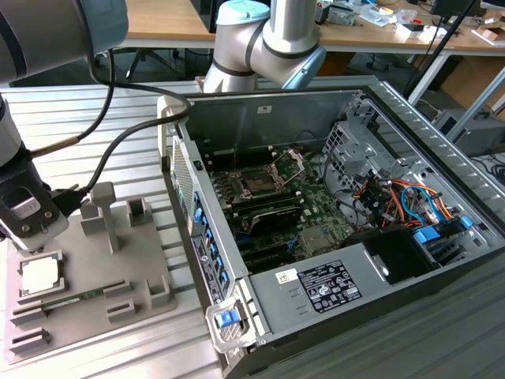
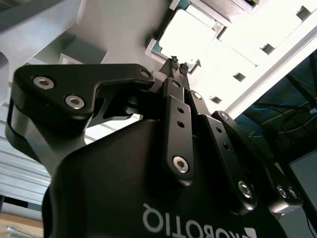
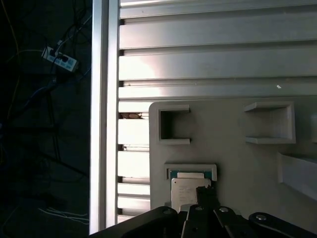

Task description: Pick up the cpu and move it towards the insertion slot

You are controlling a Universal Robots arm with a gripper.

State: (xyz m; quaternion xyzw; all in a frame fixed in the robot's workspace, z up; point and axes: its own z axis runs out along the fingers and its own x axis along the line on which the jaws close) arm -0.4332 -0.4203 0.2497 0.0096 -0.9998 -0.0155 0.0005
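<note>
**Claw poised over the chip, nothing held yet**

At the lower left of the exterior view, the small, flat, square silvery cpu lies in its recess in the grey plastic tray, which sits on the ridged aluminium tabletop. The black claw hangs just above the chip, its fingers drawn close together and empty. As I judge it, a good pick needs the fingers spread to span the chip's edges, a square descent and a level lift clear of the recess walls. The chip's top is pale, bright metal with a thin darker rim. Farther off, mid-frame, the dark square insertion slot sits inside the open grey computer case.
</note>
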